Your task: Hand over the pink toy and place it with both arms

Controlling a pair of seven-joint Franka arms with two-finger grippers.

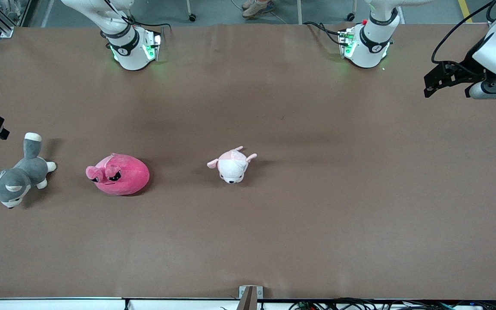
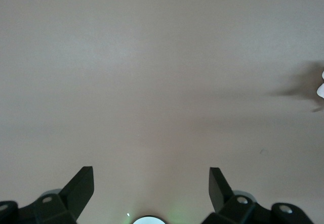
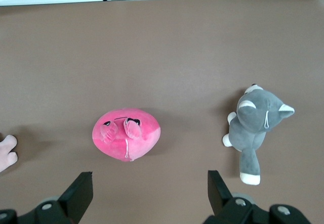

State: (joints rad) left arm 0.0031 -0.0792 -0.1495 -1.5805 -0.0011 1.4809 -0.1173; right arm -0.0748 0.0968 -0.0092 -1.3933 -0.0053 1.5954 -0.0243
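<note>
The round hot-pink plush toy (image 1: 118, 174) lies on the brown desk (image 1: 317, 215) at the lower left of the front view, between a grey-and-white plush dog (image 1: 15, 178) and a pale pink-and-white plush animal (image 1: 233, 165). The right gripper (image 3: 150, 191) hovers above bare desk just short of it, jaws wide open and empty, so it is the nearer one. The left gripper (image 2: 151, 186) waits over bare desk, jaws open.

Even overhead light, soft shadows.
</note>
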